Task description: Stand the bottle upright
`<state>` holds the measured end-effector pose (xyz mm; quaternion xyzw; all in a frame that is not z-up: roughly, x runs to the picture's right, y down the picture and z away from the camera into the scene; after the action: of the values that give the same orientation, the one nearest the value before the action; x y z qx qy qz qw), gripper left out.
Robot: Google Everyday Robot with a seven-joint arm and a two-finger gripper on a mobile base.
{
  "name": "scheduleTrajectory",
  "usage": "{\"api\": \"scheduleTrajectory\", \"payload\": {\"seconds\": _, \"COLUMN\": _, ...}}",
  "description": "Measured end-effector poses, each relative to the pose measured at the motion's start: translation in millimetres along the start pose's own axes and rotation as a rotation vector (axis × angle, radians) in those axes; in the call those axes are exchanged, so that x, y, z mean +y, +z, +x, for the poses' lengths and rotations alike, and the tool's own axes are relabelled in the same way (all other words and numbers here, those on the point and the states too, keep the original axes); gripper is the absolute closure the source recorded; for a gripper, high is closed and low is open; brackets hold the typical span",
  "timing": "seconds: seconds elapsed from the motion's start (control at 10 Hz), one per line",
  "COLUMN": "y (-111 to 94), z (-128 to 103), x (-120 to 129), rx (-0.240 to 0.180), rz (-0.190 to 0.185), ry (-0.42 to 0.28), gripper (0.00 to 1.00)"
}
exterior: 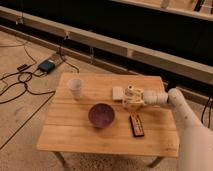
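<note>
My gripper (130,98) is at the end of the white arm (172,102), which reaches in from the right. It hovers low over the right middle of the wooden table (75,137), right next to the pale beige block (117,93). The orange bottle does not show clearly. It may be hidden under or inside the gripper. The white cup (75,87) stands upright at the table's back left.
A dark purple bowl (101,115) sits in the table's middle, left of and nearer than the gripper. A flat black-and-red bar (136,125) lies just in front of the gripper. Cables and a small box (47,65) lie on the floor at left.
</note>
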<state>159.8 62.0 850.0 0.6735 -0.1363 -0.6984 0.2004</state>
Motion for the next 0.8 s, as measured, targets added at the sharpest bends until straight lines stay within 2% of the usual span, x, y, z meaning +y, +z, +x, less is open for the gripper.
{"api": "scheduleTrajectory", "payload": {"seconds": 0.3, "y": -1.8, "z": -1.2, "x": -0.4, "rx": 0.002, "rz": 0.004, "ry": 0.009, "gripper": 1.00}}
{"api": "scheduleTrajectory", "payload": {"seconds": 0.4, "y": -1.3, "z": -2.3, "x": -0.1, "rx": 0.002, "rz": 0.006, "ry": 0.013, "gripper": 0.97}}
{"api": "scheduleTrajectory", "payload": {"seconds": 0.5, "y": -0.8, "z": -3.5, "x": -0.1, "rx": 0.002, "rz": 0.008, "ry": 0.017, "gripper": 0.91}}
{"api": "scheduleTrajectory", "payload": {"seconds": 0.6, "y": -0.4, "z": -5.3, "x": -0.3, "rx": 0.004, "rz": 0.011, "ry": 0.024, "gripper": 0.78}}
{"api": "scheduleTrajectory", "payload": {"seconds": 0.7, "y": -0.2, "z": -6.1, "x": -0.3, "rx": 0.005, "rz": 0.013, "ry": 0.027, "gripper": 0.69}}
{"api": "scheduleTrajectory", "payload": {"seconds": 0.8, "y": 0.3, "z": -7.8, "x": -0.4, "rx": 0.008, "rz": 0.017, "ry": 0.032, "gripper": 0.57}}
